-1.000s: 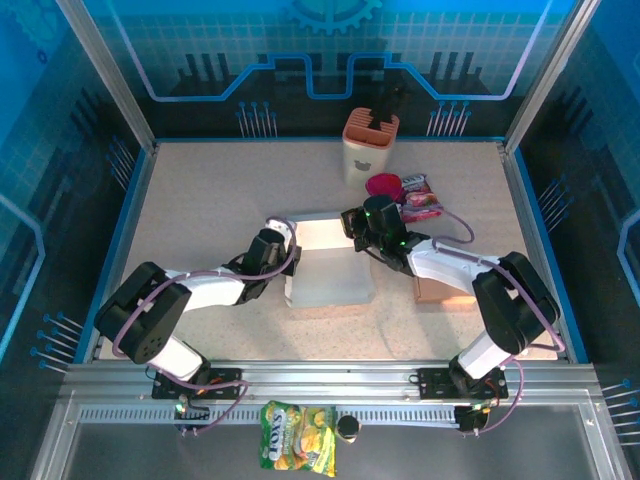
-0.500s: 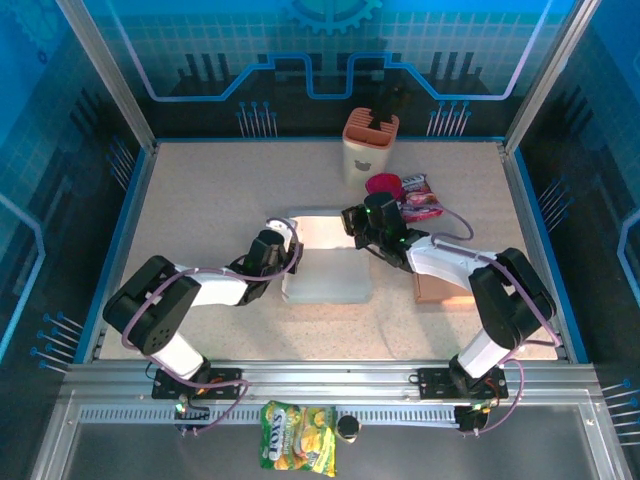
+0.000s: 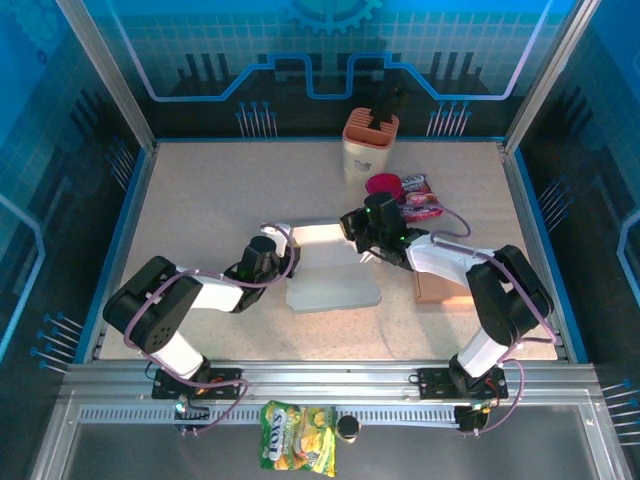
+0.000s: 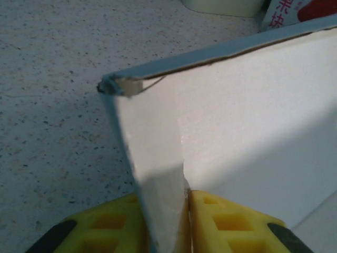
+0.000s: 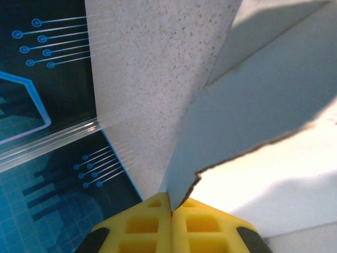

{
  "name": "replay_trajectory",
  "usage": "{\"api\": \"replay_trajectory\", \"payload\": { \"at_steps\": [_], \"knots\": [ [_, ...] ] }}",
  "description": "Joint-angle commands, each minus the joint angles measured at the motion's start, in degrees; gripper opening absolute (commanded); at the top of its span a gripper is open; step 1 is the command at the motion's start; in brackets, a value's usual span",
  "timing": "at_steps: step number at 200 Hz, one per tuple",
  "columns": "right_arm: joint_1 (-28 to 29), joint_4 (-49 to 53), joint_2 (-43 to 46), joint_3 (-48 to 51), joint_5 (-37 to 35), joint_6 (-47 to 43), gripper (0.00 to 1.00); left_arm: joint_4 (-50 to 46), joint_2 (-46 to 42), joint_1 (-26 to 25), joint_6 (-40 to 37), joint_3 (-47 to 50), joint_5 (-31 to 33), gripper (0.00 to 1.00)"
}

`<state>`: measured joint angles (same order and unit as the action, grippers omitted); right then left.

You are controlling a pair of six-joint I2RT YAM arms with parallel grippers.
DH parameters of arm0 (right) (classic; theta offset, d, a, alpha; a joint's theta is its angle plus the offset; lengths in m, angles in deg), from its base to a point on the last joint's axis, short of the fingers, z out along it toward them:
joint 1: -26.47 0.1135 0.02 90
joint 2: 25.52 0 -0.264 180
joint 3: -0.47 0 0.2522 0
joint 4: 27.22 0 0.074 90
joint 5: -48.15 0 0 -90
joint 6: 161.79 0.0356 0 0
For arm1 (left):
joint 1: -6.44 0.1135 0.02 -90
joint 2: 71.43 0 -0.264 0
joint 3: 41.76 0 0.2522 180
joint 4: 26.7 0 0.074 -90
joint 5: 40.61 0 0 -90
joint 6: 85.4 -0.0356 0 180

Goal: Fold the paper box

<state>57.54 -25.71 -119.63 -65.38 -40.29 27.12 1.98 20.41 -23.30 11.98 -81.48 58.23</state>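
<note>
Paper box (image 3: 335, 283), place: mid-bench, between my two arms, its pale sheet lying on the speckled bench (image 3: 200, 200).
Long axis: it runs from near to far, with the near end swung a little to my right. The far part shows bright and the near panel lies flat and greyer.
Raised parts: in the left wrist view a white flap stands on edge and meets a taller wall with a blue-grey outer face at a corner.
Left pincer (image 4: 181, 203): clenched on that upright flap, a yellow pad on each side of it.
Right pincer (image 5: 171, 208): clenched on a thin grey panel edge at the box's far right corner, with both pads pressed on it.
Container: a cream holder (image 3: 365, 150) with an orange rim stands at the far edge of the bench. Dark things stand inside it, and I cannot tell what they are.
Nearby: a pink round thing (image 3: 382, 185) and a snack packet (image 3: 422, 200) lie just beyond my right pincer.
Hard to see: a brown flat piece (image 3: 440, 290) lies partly beneath my right arm. From above, my left pincer covers the box's left edge.
Rail: a yellow-green sweet bag (image 3: 297, 437) lies between the arm bases.
</note>
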Motion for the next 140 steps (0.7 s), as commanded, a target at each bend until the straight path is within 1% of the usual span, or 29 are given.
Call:
{"api": "replay_trajectory", "payload": {
  "at_steps": [1,26,56,62,66,75,82,95,115,140],
  "knots": [
    [-0.66,3.13,-1.26,0.24,2.84,-2.15,0.00,4.04,0.20,0.12,-0.59,0.36,-5.78,0.19],
    [-0.66,2.93,-0.86,0.50,2.49,-2.39,0.00,2.58,-0.24,0.08,-0.18,-0.10,-7.05,0.20],
    [-0.59,2.84,0.53,0.86,1.37,-2.65,0.00,1.82,-2.05,-0.43,0.89,0.86,-4.96,0.19],
    [-0.51,3.00,0.80,0.73,1.13,-2.89,0.00,1.58,-2.44,-0.67,0.98,0.98,-4.60,0.20],
    [-0.42,3.16,0.92,0.72,1.01,-3.01,0.00,1.45,-2.73,-0.85,1.10,1.07,-4.27,0.23],
    [-0.24,3.50,1.32,0.59,0.59,-3.29,0.00,0.79,-3.55,-1.38,1.44,1.14,-3.67,0.35],
    [-0.14,3.74,1.57,0.59,0.18,-3.41,0.00,0.15,-4.17,-1.69,1.79,1.16,-3.70,0.39],
    [0.20,4.17,2.05,0.59,-0.70,-3.60,0.00,-1.20,-5.65,-2.20,2.66,1.08,-4.42,0.39],
    [0.35,4.43,2.61,1.02,-1.68,-3.73,0.00,-2.64,-8.42,-2.97,4.04,1.82,-5.01,0.37],
    [0.48,4.38,3.14,1.30,-2.40,-4.07,0.00,-5.06,-10.83,-3.04,5.32,2.54,-6.90,0.41]
  ]
}}
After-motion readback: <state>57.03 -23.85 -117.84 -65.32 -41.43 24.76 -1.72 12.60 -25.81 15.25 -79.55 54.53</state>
